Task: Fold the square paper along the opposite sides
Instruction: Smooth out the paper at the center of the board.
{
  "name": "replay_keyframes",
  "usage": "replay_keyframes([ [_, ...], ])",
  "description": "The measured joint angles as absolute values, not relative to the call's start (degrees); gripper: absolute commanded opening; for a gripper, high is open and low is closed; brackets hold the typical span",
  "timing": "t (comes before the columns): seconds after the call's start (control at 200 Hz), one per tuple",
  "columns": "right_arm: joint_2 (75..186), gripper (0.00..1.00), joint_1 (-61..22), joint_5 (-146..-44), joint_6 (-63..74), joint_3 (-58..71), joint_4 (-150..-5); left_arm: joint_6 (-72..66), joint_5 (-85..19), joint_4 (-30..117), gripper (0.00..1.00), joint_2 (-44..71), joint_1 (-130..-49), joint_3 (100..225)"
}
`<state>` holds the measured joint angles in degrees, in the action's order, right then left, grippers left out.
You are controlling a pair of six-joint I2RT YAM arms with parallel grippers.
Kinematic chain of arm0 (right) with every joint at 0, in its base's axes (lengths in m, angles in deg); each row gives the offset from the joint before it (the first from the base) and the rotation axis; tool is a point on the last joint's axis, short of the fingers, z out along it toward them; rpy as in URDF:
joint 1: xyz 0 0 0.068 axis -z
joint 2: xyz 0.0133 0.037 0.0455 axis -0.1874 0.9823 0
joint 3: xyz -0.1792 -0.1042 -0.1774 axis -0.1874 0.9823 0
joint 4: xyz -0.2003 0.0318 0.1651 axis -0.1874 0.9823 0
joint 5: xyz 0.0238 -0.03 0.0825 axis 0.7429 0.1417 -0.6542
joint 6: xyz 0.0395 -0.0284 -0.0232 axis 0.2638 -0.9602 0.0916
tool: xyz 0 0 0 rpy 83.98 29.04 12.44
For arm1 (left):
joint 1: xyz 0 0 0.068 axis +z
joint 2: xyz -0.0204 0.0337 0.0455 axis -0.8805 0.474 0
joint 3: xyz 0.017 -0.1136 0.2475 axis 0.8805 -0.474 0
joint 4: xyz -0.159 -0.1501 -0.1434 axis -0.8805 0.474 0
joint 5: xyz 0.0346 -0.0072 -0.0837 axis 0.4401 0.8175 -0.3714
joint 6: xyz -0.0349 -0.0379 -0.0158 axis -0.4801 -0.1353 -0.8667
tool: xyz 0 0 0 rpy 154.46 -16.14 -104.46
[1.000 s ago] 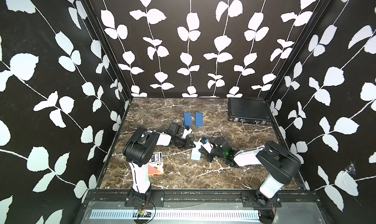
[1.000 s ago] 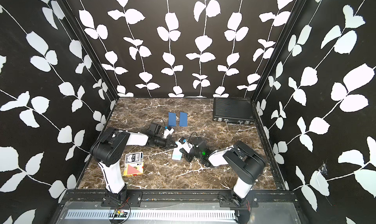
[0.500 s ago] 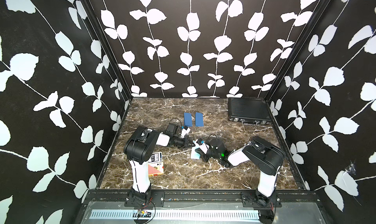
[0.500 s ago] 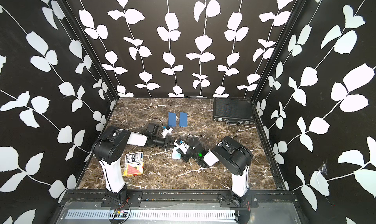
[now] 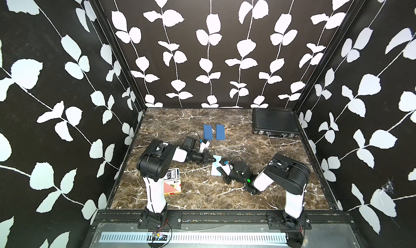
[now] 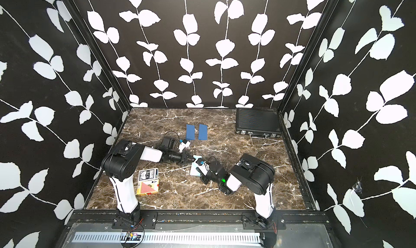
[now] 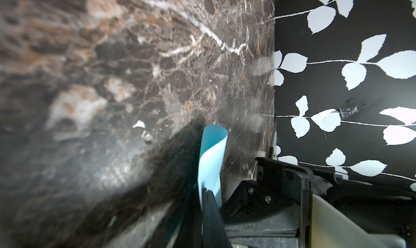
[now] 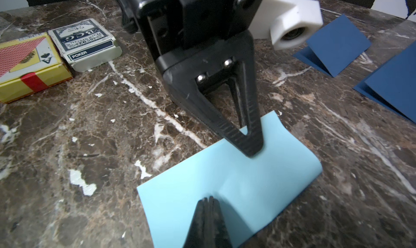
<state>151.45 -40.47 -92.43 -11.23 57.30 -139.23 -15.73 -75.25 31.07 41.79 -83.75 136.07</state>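
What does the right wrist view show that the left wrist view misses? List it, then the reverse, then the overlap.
Right wrist only: a blue card box, a yellow card box, two folded dark blue papers, and the right tool, shut. Left wrist only: a black arm housing. Both: the leaf-patterned wall, the light blue paper, curved over, the marble table, and the left tool, shut, tip on that paper.
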Motion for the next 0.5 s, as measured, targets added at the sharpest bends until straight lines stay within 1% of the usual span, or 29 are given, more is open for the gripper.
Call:
replay_keyframes([
  [0.5, 148.2, 0.0, -45.4, -84.9, -9.3, 61.7, -138.8, -15.9, -75.5, 30.5, 0.0, 41.8, -83.7, 135.9],
])
